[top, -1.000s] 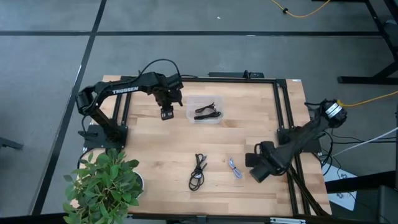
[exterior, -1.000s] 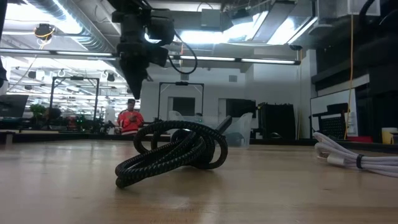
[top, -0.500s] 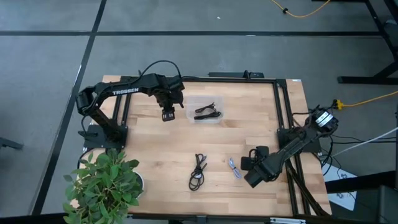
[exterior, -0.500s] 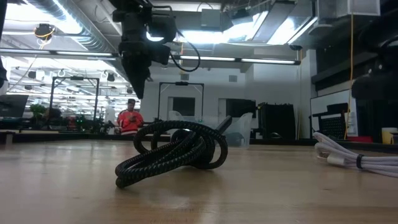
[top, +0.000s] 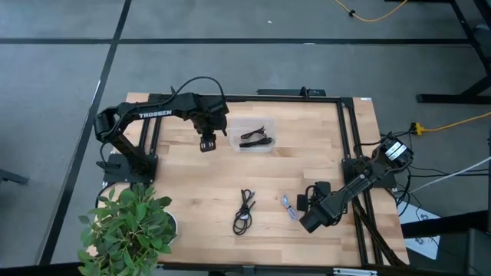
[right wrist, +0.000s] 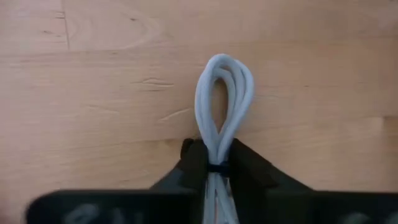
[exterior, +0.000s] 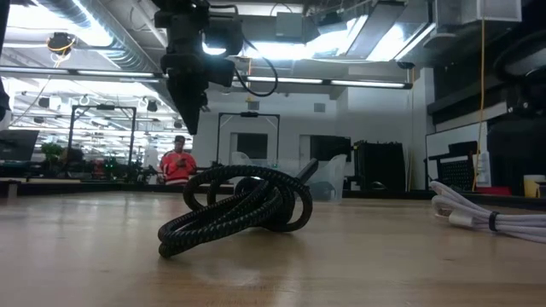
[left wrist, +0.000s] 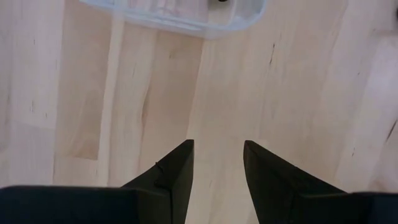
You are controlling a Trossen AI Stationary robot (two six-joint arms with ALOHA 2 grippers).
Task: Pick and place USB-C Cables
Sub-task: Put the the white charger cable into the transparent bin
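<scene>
Right gripper [right wrist: 214,163] pinching white cable [right wrist: 222,99], tail hidden; left gripper [left wrist: 217,163] spread, clear bin [left wrist: 186,15] cropped.

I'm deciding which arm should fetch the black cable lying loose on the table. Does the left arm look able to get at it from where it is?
Probably yes. The black cable lies in the open with bare wood around it. The left gripper is open, empty, beside the clear tray; the right gripper is at the white cable.

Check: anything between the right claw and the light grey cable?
Nothing visible. The right claw already straddles the bundled light grey cable at its tie on the bare wooden table, one finger on each side.
</scene>
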